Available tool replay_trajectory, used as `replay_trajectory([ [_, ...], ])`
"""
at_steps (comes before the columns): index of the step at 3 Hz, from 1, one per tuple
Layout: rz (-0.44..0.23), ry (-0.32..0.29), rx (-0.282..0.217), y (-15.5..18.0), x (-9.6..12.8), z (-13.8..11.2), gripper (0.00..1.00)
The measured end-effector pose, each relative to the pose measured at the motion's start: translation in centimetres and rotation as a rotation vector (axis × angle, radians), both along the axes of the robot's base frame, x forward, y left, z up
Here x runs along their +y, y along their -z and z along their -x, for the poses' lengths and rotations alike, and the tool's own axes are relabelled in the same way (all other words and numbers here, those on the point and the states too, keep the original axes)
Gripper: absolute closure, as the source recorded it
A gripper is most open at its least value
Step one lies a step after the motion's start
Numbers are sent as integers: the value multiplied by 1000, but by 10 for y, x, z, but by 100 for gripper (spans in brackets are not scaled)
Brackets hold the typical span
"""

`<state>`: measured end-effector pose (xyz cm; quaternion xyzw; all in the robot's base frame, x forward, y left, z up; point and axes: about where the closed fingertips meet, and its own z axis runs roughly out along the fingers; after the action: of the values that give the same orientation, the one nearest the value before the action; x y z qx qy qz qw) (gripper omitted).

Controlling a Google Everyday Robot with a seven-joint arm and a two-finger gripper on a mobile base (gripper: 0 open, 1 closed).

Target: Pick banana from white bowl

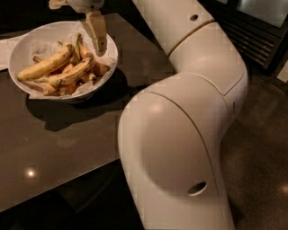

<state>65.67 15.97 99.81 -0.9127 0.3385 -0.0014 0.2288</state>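
The white bowl (pixel 12 67) stands at the far left of the dark table, lined with crinkled white paper. The speckled, bruised banana (pixel 73 72) lies across its middle. A longer, cleaner banana (pixel 44 66) lies to its left, and short orange fruits (pixel 101 68) lie around them. My gripper (pixel 77 28) hangs over the bowl's right half, open and empty. One beige finger (pixel 98 31) points down just above the speckled banana's right end. The other finger (pixel 56 4) is cut off by the top edge.
My large white arm (pixel 180 134) fills the right and centre and hides the table's right side. The dark brown table (pixel 58 139) reaches to a front edge at lower left. A white sheet (pixel 4 49) lies left of the bowl. Dark floor lies on the right.
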Motion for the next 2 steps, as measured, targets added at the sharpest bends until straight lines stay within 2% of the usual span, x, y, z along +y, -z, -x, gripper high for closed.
replay_trajectory([
  [1,-43,-23,78,9,14,10,16],
  [2,-66,-26,140,15,21,19,19],
])
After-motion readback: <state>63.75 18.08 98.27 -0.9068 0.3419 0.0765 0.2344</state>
